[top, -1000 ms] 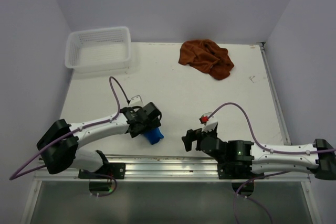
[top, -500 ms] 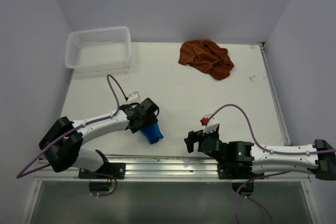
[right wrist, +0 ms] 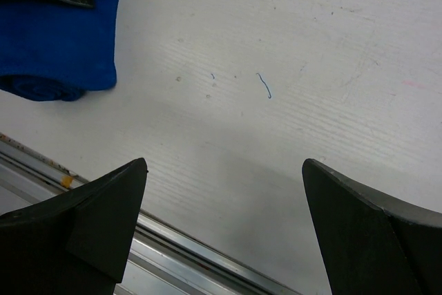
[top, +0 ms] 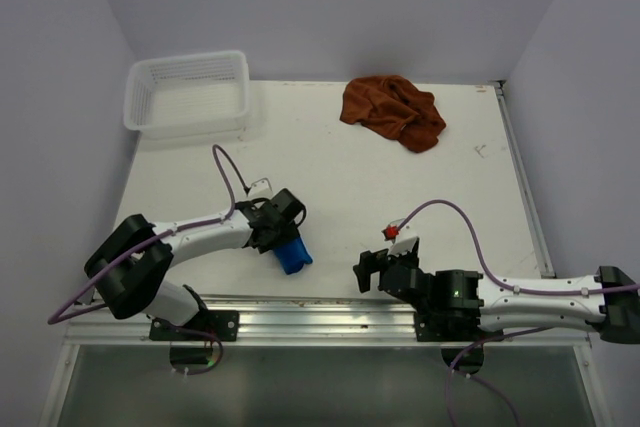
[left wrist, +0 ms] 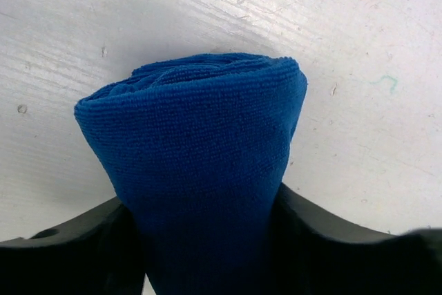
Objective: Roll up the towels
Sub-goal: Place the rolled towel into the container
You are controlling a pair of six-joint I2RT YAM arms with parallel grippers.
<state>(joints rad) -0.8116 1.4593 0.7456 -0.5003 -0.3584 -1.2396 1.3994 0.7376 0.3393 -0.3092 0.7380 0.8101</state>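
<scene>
Near the front of the white table (top: 330, 182), our left gripper (top: 284, 240) clasps the rolled royal-blue cloth towel (left wrist: 200, 164) on both sides; our right gripper (right wrist: 224, 229) hangs wide open, empty. We judge this roll done: next, the crumpled rust-brown cloth towel (top: 393, 112) beyond needs spreading flat.

No text, label, brand or number can be read. One illegible blue scribble (right wrist: 265, 86) is marked on the table (right wrist: 331, 25), at 1 o'clock from the right wrist view's centre.
</scene>
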